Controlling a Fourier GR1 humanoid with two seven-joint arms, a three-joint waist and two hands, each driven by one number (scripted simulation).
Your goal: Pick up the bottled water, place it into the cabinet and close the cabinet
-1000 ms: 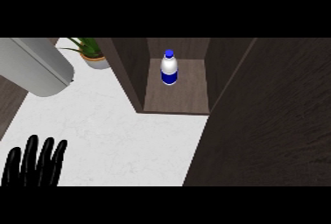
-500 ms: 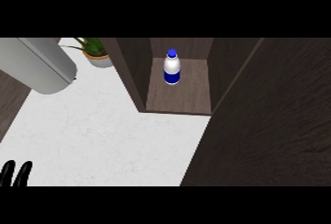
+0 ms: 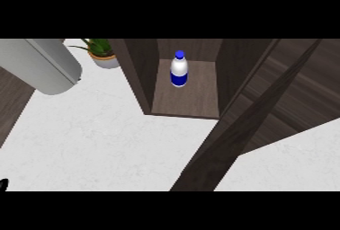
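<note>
Countertop of white speckled stone (image 3: pixel 113 139) fills most of the view from above. Standing on it is a dark brown wooden cabinet (image 3: pixel 143 76), open at the front, with its tall dark door (image 3: pixel 246 130) swung outward and crossing the view's right side; the door is not yet closed. A large grey cylinder (image 3: pixel 43 65) lies across the upper left corner. Beside it sits a small green plant in a pale pot (image 3: pixel 101 54). Inside the cabinet, upright toward the back of its floor, stands the clear water bottle with blue cap and blue label (image 3: pixel 178 69), so the placing step looks done. Only a black sliver of the left hand (image 3: pixel 2 185) shows at the lower left edge; whether it is open or curled cannot be told. It holds nothing visible. No right hand shows.
</note>
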